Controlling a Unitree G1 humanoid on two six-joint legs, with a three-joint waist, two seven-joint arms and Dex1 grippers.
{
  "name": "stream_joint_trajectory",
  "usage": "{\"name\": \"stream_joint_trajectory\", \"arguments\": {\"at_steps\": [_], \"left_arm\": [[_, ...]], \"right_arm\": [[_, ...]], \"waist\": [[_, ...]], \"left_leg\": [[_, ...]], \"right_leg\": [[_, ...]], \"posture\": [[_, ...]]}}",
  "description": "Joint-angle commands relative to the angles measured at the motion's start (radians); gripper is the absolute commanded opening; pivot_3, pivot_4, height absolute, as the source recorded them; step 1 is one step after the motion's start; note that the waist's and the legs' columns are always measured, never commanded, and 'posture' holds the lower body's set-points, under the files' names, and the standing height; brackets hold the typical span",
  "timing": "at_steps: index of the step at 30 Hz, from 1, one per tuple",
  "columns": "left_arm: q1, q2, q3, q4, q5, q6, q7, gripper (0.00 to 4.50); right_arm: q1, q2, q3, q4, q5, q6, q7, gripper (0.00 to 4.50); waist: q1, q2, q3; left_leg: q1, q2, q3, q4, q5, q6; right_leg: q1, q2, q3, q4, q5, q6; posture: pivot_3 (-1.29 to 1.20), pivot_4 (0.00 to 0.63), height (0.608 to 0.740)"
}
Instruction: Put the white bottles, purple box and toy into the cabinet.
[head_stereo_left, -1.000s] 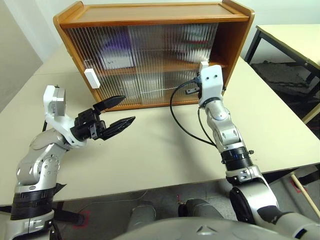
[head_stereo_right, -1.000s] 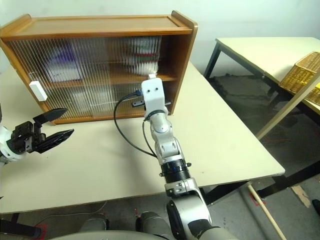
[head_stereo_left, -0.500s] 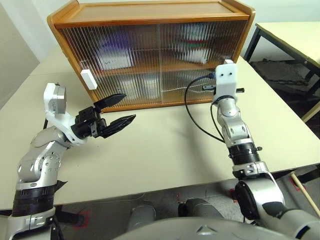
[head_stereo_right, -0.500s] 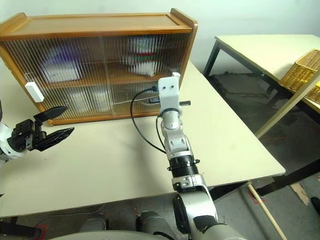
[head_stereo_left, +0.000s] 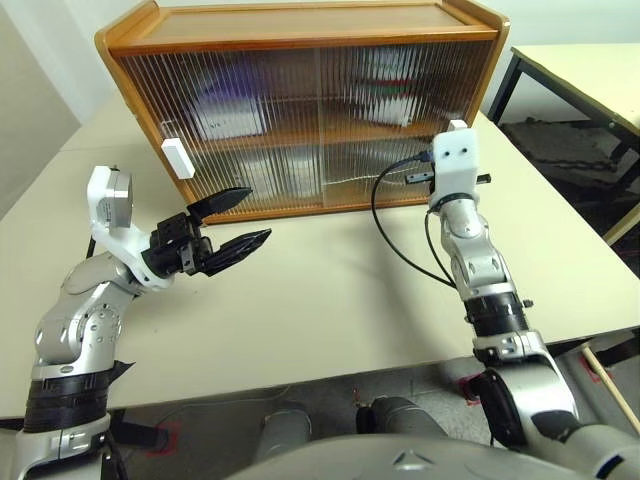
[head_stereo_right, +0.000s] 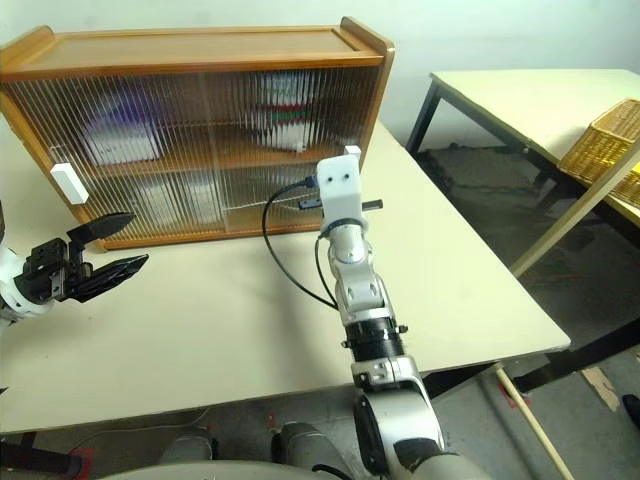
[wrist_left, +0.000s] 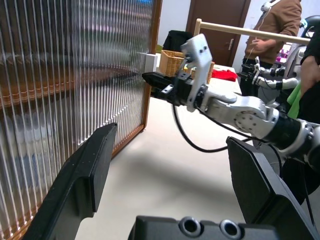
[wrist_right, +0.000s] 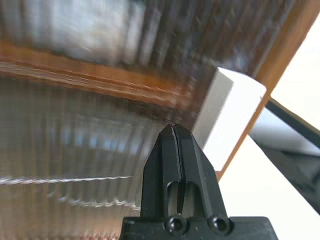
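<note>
Left eye view showed the cabinet (head_stereo_left: 300, 105) standing on the table (head_stereo_left: 320, 300), both ribbed sliding doors drawn across its front. Behind the upper panels a purple box (head_stereo_left: 228, 112) showed as a lilac blur on the top shelf, and a white-and-red-green shape, likely the toy (head_stereo_left: 392, 105), sat further right; the bottles could not be made out. The right gripper (wrist_right: 172, 135) was pinched closed, holding nothing, its tip just beside the white handle (wrist_right: 227, 117) at the cabinet's right end. The left gripper (head_stereo_left: 242, 220) hovered above the table with fingers spread wide, empty.
</note>
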Motion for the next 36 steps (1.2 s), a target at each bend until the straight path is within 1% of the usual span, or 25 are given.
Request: {"name": "stream_joint_trajectory", "arguments": {"at_steps": [1,3,6,9,11,12,13,14,16,17,20,24,26,30,36], "left_arm": [[0.008,0.003,-0.004,-0.003,0.013,-0.003,-0.004,4.50],[0.017,0.001,0.000,-0.004,0.011,-0.004,-0.003,4.50],[0.035,0.000,0.011,-0.006,0.008,-0.007,0.001,4.50],[0.069,-0.006,0.040,-0.003,0.000,-0.014,0.014,4.50],[0.090,-0.011,0.059,0.006,0.000,-0.023,0.023,4.50],[0.109,-0.022,0.078,0.015,-0.004,-0.030,0.034,4.50],[0.130,-0.038,0.099,0.029,-0.006,-0.042,0.047,4.50],[0.146,-0.054,0.116,0.046,-0.006,-0.055,0.059,4.50],[0.168,-0.089,0.147,0.080,-0.003,-0.083,0.081,4.50],[0.175,-0.103,0.160,0.095,-0.001,-0.095,0.093,4.50],[0.188,-0.143,0.207,0.146,0.006,-0.137,0.138,4.50],[0.192,-0.192,0.274,0.228,0.039,-0.236,0.223,4.50],[0.186,-0.198,0.287,0.266,0.057,-0.272,0.245,4.50],[0.173,-0.205,0.312,0.384,0.136,-0.386,0.328,4.50],[0.149,-0.198,0.289,0.489,0.265,-0.507,0.444,4.50]], "right_arm": [[0.053,-0.035,0.030,-0.108,-0.005,0.013,0.069,0.02],[0.090,-0.061,0.032,-0.158,-0.001,0.007,0.102,0.02],[0.137,-0.089,0.018,-0.196,0.016,-0.012,0.138,0.62],[0.213,-0.124,-0.021,-0.226,0.081,-0.068,0.202,1.62],[0.246,-0.137,-0.051,-0.227,0.138,-0.078,0.245,2.47],[0.266,-0.147,-0.077,-0.209,0.187,-0.104,0.289,2.73],[0.281,-0.154,-0.110,-0.176,0.251,-0.122,0.340,3.14],[0.289,-0.156,-0.141,-0.144,0.291,-0.137,0.360,3.44],[0.296,-0.166,-0.178,-0.082,0.335,-0.170,0.397,4.27],[0.296,-0.167,-0.191,-0.055,0.353,-0.185,0.414,4.48],[0.292,-0.175,-0.219,0.028,0.382,-0.233,0.455,4.48],[0.284,-0.180,-0.259,0.121,0.421,-0.268,0.488,4.48],[0.276,-0.181,-0.262,0.152,0.422,-0.286,0.499,4.48],[0.267,-0.190,-0.265,0.222,0.407,-0.330,0.514,4.48],[0.263,-0.197,-0.275,0.281,0.405,-0.370,0.501,4.48]], "waist": [[-0.001,0.000,0.000],[0.000,0.000,0.000],[-0.001,-0.001,0.000],[-0.002,-0.001,-0.001],[-0.002,-0.001,-0.001],[-0.002,-0.001,-0.001],[-0.003,-0.001,-0.001],[-0.005,0.000,-0.002],[-0.006,0.000,-0.002],[-0.006,0.000,-0.002],[-0.008,0.000,-0.003],[-0.009,0.001,-0.004],[-0.008,0.001,-0.004],[-0.008,0.001,-0.004],[-0.009,0.000,-0.005]], "left_leg": [[0.000,0.000,0.001,0.000,0.000,0.000],[0.000,0.000,0.002,0.001,0.000,0.000],[0.001,0.000,0.003,0.001,0.000,0.000],[0.003,0.000,0.003,0.003,0.000,0.000],[0.004,0.000,0.003,0.005,0.000,0.000],[0.004,0.000,0.002,0.005,0.000,0.000],[0.004,-0.001,0.002,0.006,0.000,0.000],[0.004,-0.001,0.003,0.006,0.000,0.000],[0.007,-0.002,0.003,0.006,0.000,0.000],[0.009,-0.002,0.003,0.006,0.000,0.000],[0.010,-0.001,0.003,0.006,0.000,0.000],[0.011,-0.001,0.003,0.005,0.001,0.001],[0.011,-0.001,0.003,0.005,0.001,0.001],[0.011,-0.001,0.003,0.005,0.001,0.002],[0.012,-0.002,0.003,0.006,0.001,0.002]], "right_leg": [[0.000,0.000,0.000,0.000,0.000,0.000],[0.001,0.000,0.000,0.000,0.000,0.001],[0.002,0.000,0.000,0.000,0.000,0.002],[0.004,0.001,0.001,0.000,0.000,0.003],[0.006,0.002,0.001,0.000,0.000,0.004],[0.006,0.002,0.001,0.000,0.000,0.004],[0.006,0.002,0.001,0.000,0.000,0.004],[0.007,0.002,0.002,0.000,0.000,0.003],[0.009,0.002,0.002,0.000,-0.005,-0.003],[0.011,0.002,0.002,0.000,-0.005,-0.004],[0.013,0.002,0.002,0.000,-0.005,-0.004],[0.014,0.002,0.002,0.000,-0.005,-0.004],[0.014,0.002,0.002,0.000,-0.006,-0.004],[0.015,0.002,0.003,0.000,-0.006,-0.003],[0.016,0.002,0.003,0.000,-0.006,-0.002]], "posture": [[-0.03,0.022,0.740],[-0.03,0.021,0.740],[-0.03,0.021,0.740],[-0.03,0.020,0.740],[-0.04,0.019,0.740],[-0.04,0.019,0.740],[-0.04,0.017,0.740],[-0.04,0.016,0.740],[-0.04,0.014,0.740],[-0.04,0.014,0.740],[-0.04,0.015,0.740],[-0.04,0.016,0.740],[-0.04,0.016,0.740],[-0.04,0.016,0.740],[-0.05,0.008,0.740]]}}
